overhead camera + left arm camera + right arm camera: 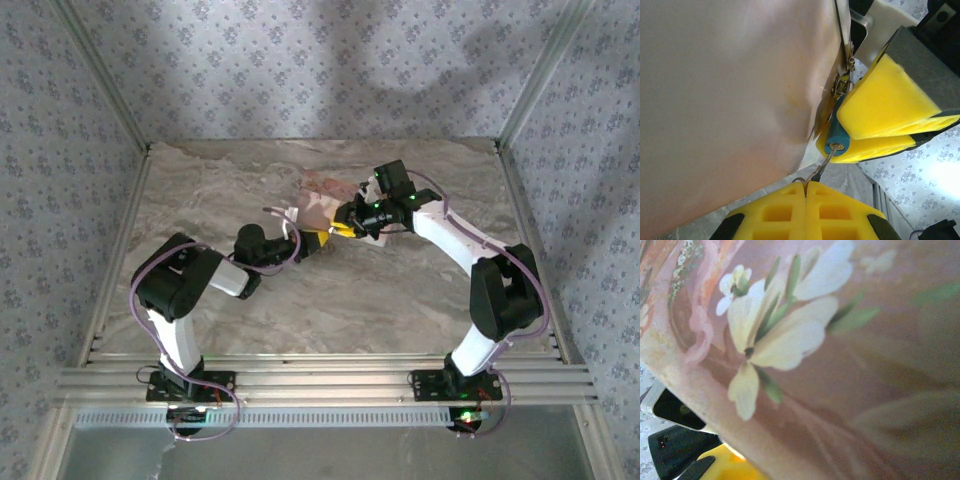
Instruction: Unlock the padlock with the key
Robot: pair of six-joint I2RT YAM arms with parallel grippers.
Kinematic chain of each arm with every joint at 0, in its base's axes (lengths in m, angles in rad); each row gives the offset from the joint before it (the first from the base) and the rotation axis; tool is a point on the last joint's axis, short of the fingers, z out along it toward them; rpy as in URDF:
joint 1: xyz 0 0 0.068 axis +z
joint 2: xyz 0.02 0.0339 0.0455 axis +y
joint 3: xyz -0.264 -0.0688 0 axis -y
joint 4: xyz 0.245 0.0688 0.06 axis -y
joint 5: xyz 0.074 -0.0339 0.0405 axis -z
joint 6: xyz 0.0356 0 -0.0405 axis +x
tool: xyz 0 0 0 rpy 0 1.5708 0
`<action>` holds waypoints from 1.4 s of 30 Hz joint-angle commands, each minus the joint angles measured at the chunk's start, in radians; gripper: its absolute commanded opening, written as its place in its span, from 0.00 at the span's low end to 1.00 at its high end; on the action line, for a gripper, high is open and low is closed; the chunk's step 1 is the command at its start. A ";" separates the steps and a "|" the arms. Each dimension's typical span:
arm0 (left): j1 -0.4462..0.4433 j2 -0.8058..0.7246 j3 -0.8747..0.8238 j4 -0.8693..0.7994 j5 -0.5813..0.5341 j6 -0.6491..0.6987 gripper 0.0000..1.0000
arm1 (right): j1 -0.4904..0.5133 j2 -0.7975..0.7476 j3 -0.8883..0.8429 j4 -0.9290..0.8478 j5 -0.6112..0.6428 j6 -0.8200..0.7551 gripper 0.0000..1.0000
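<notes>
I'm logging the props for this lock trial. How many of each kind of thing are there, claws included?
Pink floral box: 1
Blue padlock: 1
Key: 1
Claws: 2, the left claw and the right claw
Total: 5

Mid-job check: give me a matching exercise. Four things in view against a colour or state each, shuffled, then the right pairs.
Things:
1. padlock
2. key
3. box
4. left gripper

Colour or state:
A. pink, floral
B. yellow fingers, shut
C. blue
D. thin metal, tip at the padlock's end

Pairs: 1-C, 2-D, 3-A, 4-B
</notes>
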 commanded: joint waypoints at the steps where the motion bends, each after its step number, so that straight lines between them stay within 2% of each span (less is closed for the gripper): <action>1: -0.027 -0.011 0.021 0.080 -0.001 0.037 0.00 | 0.027 -0.027 0.019 0.014 -0.108 -0.005 0.00; 10: -0.027 -0.048 -0.032 0.069 -0.047 0.099 0.00 | 0.024 -0.020 0.047 -0.025 -0.080 -0.024 0.00; 19: -0.026 -0.140 -0.053 -0.067 -0.068 0.185 0.00 | 0.025 -0.006 0.058 -0.079 -0.042 -0.068 0.00; 42: -0.015 -0.178 -0.063 -0.017 -0.023 0.095 0.00 | 0.056 0.008 0.072 -0.125 0.021 -0.109 0.00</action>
